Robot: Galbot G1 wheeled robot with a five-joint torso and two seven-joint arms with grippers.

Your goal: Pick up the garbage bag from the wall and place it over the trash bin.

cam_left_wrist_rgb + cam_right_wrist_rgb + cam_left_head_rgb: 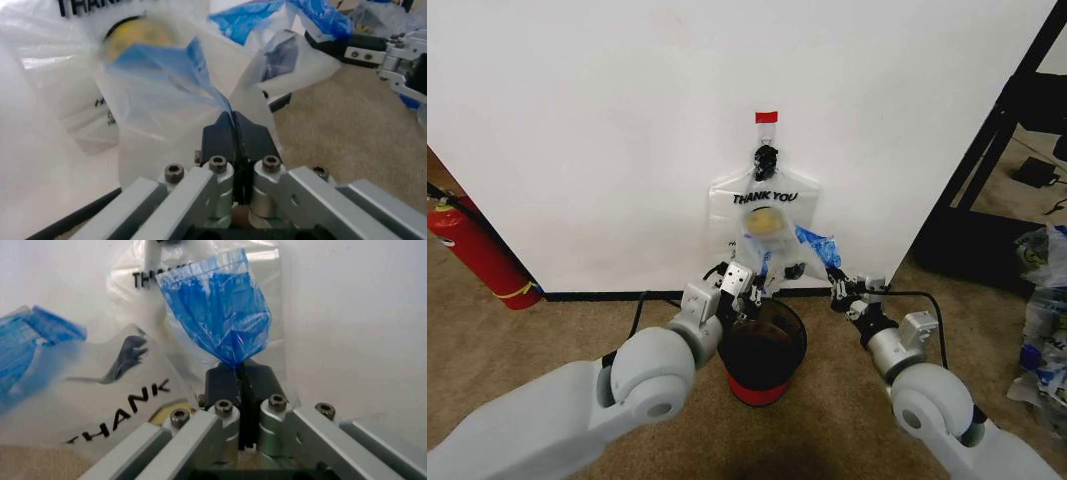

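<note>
**Both grippers pinching one bag at the wall**

Left gripper is clamping a fold of the garbage bag, its two black pads pressed flat together on the thin plastic, as the left wrist view shows. It is sitting just above the rim of the trash bin, which is standing on the carpet right below it, close to the black baseboard. Above and slightly right of this gripper, the bag is hanging against the wall, its "THANK YOU" print and blurred yellow face facing outward. Higher up, a black hook is carrying the bags, with a red tape strip directly over it.

Right gripper is pinching a blue-tinted bunch of the same bag's edge, fingers closed tightly on it. It is holding level with the left gripper, to the right of the bin, stretching plastic between the two.

A red fire extinguisher is leaning far to the left.
</note>
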